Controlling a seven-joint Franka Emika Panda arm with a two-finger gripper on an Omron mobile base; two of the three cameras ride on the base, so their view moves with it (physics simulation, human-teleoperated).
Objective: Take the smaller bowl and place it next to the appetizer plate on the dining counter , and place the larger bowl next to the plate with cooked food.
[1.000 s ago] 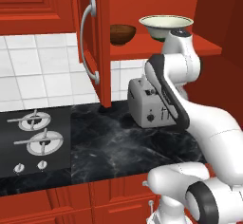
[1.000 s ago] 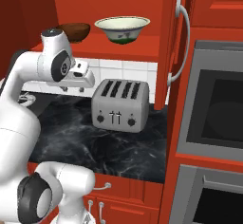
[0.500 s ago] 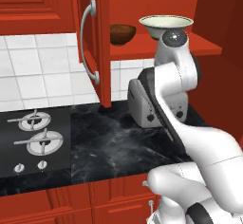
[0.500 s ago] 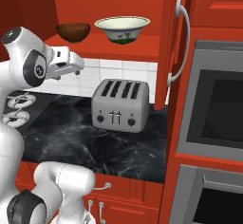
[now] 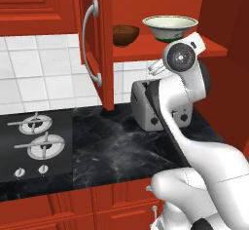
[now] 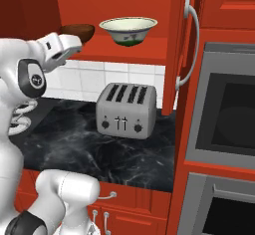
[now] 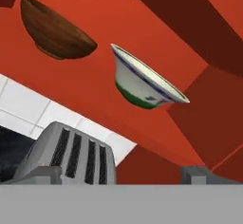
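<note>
The smaller bowl (image 5: 125, 34) (image 6: 77, 30) (image 7: 57, 28), dark brown and glossy, stands on the red shelf (image 5: 165, 52) of the open wall cabinet. Right beside it is the larger bowl (image 5: 170, 27) (image 6: 128, 30) (image 7: 147, 83), cream with a green lower outside. My gripper (image 5: 154, 68) (image 6: 74, 42) (image 7: 121, 175) hangs open and empty in front of the shelf, at about the height of the two bowls and pointing forward and slightly down towards them. It touches neither bowl. The appetizer plate, the plate with cooked food and the dining counter are out of view.
A silver toaster (image 5: 155, 109) (image 6: 124, 110) (image 7: 66, 156) stands on the black marble counter under the shelf. The open cabinet door (image 5: 97, 44) (image 6: 187, 45) juts out beside the shelf. Stove burners (image 5: 34, 141) lie to the left, a wall oven (image 6: 224, 119) to the right.
The arm has lifted the hand from toaster height up to in front of the shelf, and the hand now points forward. The jaws have stayed open.
</note>
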